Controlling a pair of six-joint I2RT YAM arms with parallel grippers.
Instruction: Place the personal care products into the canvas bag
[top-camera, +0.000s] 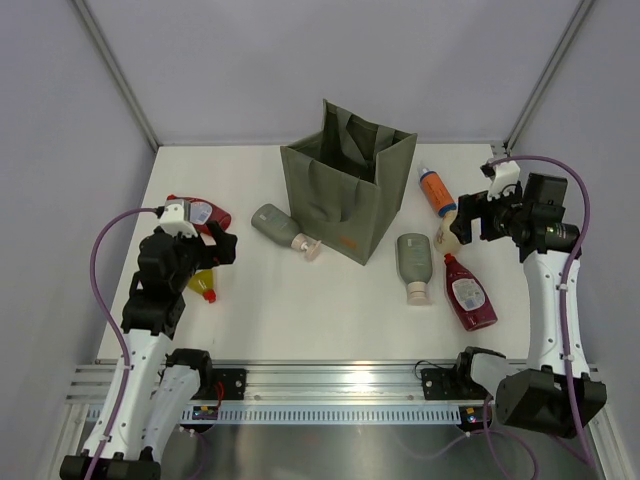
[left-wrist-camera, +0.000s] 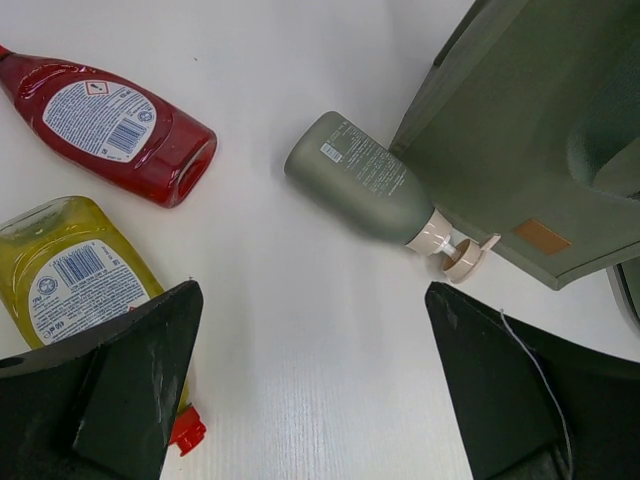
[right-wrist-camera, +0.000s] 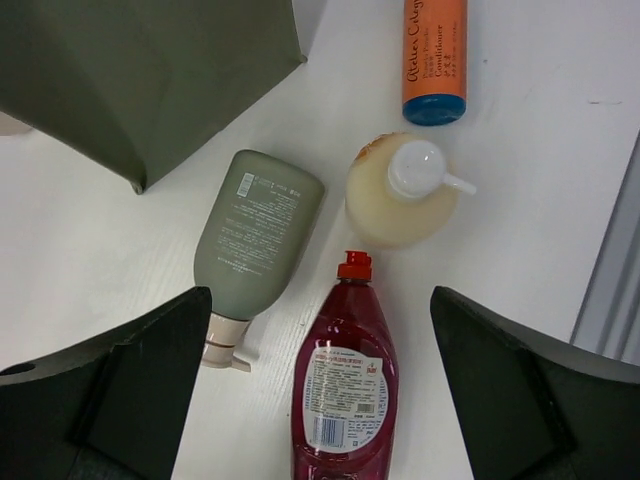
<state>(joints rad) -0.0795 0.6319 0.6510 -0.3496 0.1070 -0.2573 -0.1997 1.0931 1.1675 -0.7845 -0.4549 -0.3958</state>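
task looks barely started: every bottle in view lies on the table (top-camera: 330, 310), none held. nearest, the left gripper (left-wrist-camera: 312, 300) hangs with fingers spread wide and empty over bare table, between a yellow bottle (left-wrist-camera: 75, 275) and the grey-green pump bottle (left-wrist-camera: 365, 180); a red bottle (left-wrist-camera: 110, 125) lies just past the yellow one. the right gripper (right-wrist-camera: 320, 295) is likewise spread and empty, above the dark red bottle (right-wrist-camera: 345, 385), with the grey-green cap bottle (right-wrist-camera: 258, 235) beside it and the cream bottle (right-wrist-camera: 400, 195), which looks upright, just beyond. farther out the orange bottle (right-wrist-camera: 435, 55) lies flat. the canvas bag (top-camera: 345, 190) stands open mid-table; its inside is partly hidden, so i can't rule out something in there. the pump nozzle sits right against the bag wall, likely tight for a grasp.
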